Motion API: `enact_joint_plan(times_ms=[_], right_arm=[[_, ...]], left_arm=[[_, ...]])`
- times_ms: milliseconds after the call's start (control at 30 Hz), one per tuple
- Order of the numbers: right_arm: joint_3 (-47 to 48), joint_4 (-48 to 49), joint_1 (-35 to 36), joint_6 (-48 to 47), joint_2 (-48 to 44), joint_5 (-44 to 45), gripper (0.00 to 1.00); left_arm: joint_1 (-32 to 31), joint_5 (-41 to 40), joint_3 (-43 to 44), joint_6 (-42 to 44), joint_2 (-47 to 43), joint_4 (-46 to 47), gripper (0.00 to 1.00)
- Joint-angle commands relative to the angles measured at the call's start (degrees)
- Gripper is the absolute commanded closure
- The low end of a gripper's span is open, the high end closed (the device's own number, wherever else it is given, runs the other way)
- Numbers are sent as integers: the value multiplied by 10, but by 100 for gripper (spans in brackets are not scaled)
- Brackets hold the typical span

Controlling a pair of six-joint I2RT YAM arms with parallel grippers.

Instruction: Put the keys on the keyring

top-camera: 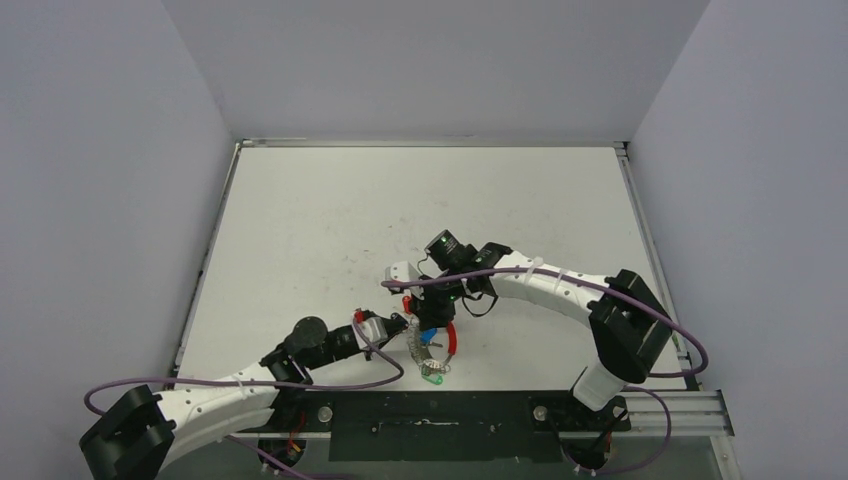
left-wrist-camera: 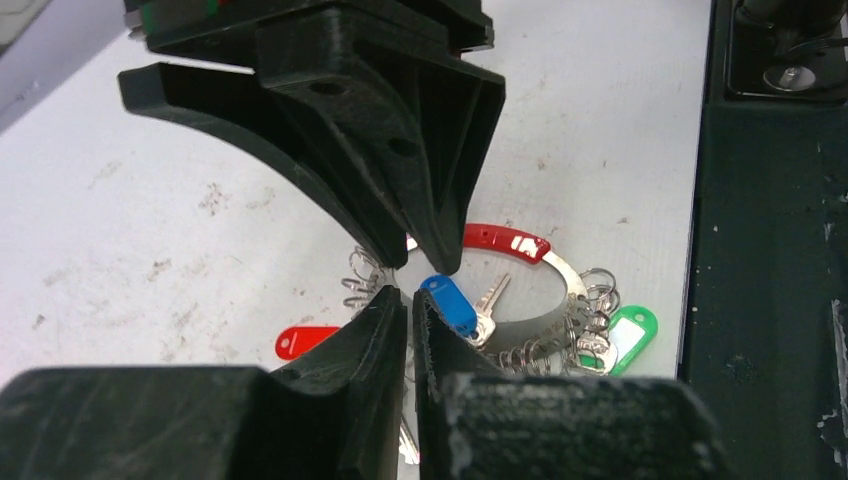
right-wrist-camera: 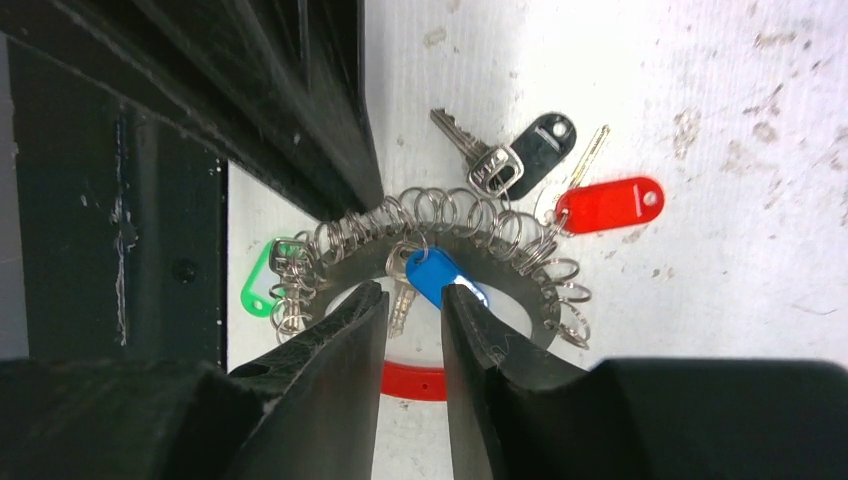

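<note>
Blue key [right-wrist-camera: 440,277] sits on the keyring [right-wrist-camera: 440,208], which lies on the surface [right-wrist-camera: 750,280] by the near edge, so I think I am letting it go. Next I should close my right claw again. My right claw [right-wrist-camera: 412,292] is open a little, tips beside the blue key. My left claw [left-wrist-camera: 405,298] is closed, holding nothing, above the keyring.

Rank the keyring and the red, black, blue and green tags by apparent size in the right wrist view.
1. keyring
2. red tag
3. black tag
Unranked: blue tag and green tag. Both are partly hidden, so their full size cannot be judged.
</note>
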Motion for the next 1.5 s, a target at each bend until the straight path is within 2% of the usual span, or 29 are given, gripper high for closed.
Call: enact_joint_plan(times_ms=[0,267,467,833,1000,1133,1267,1467], right_arm=[[-34,59,-13,20,-30,6,71],[-96,157,-18,48,-29,-11,67],[-110,204,-14,50,-10,-32,66],[-85,203,-5,41,59,-42,71],[-99,215,-4,43,67,-37,72],[-97,207,-2,38,77,-45,88],[-97,203,-1,35,79,-46,97],[-99,197,-1,31,77,-45,100]], left_arm=[[-2,-25,6,-29,22,-12,91],[-2,-46,37,-69,97,-23,88],[5,-28,54,-121,159,-10,77],[65,38,57,-210,205,9,65],[78,66,54,-206,223,26,60],[79,83,49,-183,242,51,59],[80,107,47,-153,265,77,62],[79,111,50,-146,297,128,66]])
